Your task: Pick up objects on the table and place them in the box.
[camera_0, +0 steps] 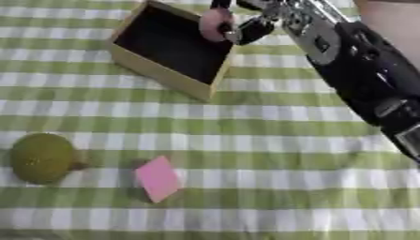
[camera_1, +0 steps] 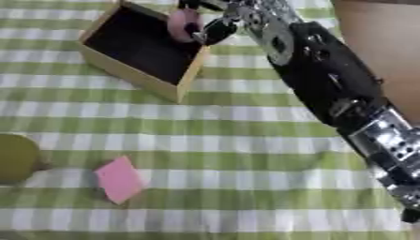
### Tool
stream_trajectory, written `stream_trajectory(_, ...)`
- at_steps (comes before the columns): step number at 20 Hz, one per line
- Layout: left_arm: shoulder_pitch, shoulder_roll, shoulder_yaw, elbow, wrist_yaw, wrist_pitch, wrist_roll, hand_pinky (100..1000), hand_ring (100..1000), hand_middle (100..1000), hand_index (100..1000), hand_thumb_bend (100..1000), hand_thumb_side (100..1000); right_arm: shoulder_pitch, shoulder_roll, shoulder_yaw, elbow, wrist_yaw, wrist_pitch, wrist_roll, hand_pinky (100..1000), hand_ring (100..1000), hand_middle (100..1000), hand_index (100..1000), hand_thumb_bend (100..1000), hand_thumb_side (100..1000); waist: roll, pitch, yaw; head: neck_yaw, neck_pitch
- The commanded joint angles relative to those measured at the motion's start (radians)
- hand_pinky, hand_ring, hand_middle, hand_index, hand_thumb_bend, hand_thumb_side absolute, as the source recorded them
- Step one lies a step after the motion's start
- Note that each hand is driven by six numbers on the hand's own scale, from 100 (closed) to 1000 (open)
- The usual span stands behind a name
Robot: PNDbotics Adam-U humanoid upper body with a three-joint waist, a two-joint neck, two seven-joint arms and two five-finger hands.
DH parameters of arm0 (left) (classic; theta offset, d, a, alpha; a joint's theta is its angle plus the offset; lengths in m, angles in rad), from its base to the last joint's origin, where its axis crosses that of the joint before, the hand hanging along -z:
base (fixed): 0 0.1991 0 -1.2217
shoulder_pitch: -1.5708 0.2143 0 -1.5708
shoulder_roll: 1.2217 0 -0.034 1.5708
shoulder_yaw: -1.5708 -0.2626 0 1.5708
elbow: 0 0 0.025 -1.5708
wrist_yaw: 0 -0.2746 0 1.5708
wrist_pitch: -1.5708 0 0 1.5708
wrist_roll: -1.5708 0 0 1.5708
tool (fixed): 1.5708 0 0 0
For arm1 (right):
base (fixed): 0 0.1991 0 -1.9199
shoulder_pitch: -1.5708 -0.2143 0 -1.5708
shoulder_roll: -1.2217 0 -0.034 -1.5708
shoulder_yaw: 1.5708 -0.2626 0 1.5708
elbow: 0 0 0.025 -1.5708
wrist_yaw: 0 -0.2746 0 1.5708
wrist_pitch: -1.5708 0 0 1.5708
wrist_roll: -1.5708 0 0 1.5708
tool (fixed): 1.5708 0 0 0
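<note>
Two loose things lie on the worktop [camera_0: 271, 136], which is covered by a green-and-white checked cloth: a round olive-green fruit-like ball [camera_0: 41, 158] close to the left edge, and a pink cube-like block [camera_0: 157, 178] just to its right, lying askew with one corner pointing toward the near edge; the two are near each other but apart. Toward the far left part of the worktop stands an open, shallow wooden box with pale sides and a dark inside [camera_0: 139, 65], turned so that one corner points toward the near edge. From the right side the robot's right arm, black with silver joints, reaches across toward the far edge, and its right hand [camera_0: 242, 26] is over the box's far right corner. That hand is grasping a small rounded pink object [camera_0: 215, 23], its dark fingers curled against the object's right side; the pink object hangs above the box's right wall and the dark inside beside it, clear of the cloth. Whether it touches the box's rim cannot be told. The inside of the box shows only as a dark surface, and what may lie in it cannot be made out. Along the far right corner a strip of plain brownish surface [camera_1: 386, 51] shows beyond the cloth. The left hand shows in neither view.
</note>
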Motion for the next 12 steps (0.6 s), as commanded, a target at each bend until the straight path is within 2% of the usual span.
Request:
stream_trajectory(1,-0.018,0.003,-0.001,-0.018,0.003,-0.002,-0.004,801,761,713,809,299,705,-0.018,0.006,-0.022,0.052,0.036,-0.037,-0.011,864,734,559,729,100,100,-0.009,-0.001,0.004,-0.004,-0.014)
stream_trajectory(4,-0.020,0.000,-0.002,-0.018,0.004,-0.002,-0.006,801,761,713,810,297,706,-0.021,0.021,-0.042,0.094,0.060,-0.061,-0.025,866,761,601,760,100,100,-0.009,0.003,0.008,-0.007,-0.016)
stream_trajectory(6,-0.020,-0.001,-0.003,-0.018,0.005,-0.002,-0.007,802,762,714,810,295,708,-0.025,0.030,-0.056,0.112,0.072,-0.067,-0.041,875,823,730,840,100,100,-0.009,0.006,0.010,-0.008,-0.018)
stream_trajectory(7,-0.020,-0.002,-0.004,-0.018,0.006,-0.001,-0.009,802,762,714,810,294,709,-0.027,0.033,-0.061,0.116,0.076,-0.070,-0.048,879,839,758,863,100,100,-0.009,0.007,0.011,-0.009,-0.018)
stream_trajectory(8,-0.020,-0.002,-0.005,-0.018,0.007,-0.001,-0.010,802,762,714,810,294,709,-0.030,0.036,-0.064,0.119,0.080,-0.072,-0.055,883,857,779,880,100,165,-0.009,0.007,0.011,-0.010,-0.018)
stream_trajectory(9,-0.021,-0.003,-0.005,-0.018,0.007,-0.001,-0.010,802,762,714,810,294,708,-0.031,0.037,-0.066,0.119,0.086,-0.075,-0.059,894,889,822,908,100,321,-0.009,0.008,0.011,-0.010,-0.018)
stream_trajectory(10,-0.021,-0.003,-0.005,-0.018,0.007,-0.001,-0.011,802,762,714,810,293,708,-0.033,0.038,-0.067,0.119,0.093,-0.078,-0.063,899,898,836,916,100,343,-0.009,0.008,0.011,-0.010,-0.017)
stream_trajectory(11,-0.021,-0.003,-0.005,-0.018,0.008,-0.001,-0.011,802,762,715,810,292,709,-0.034,0.038,-0.069,0.117,0.099,-0.081,-0.065,901,901,838,920,100,433,-0.009,0.008,0.011,-0.010,-0.017)
stream_trajectory(12,-0.021,-0.003,-0.006,-0.018,0.008,-0.001,-0.011,802,762,715,810,292,709,-0.034,0.039,-0.070,0.113,0.100,-0.084,-0.067,904,905,842,922,100,461,-0.009,0.007,0.011,-0.009,-0.016)
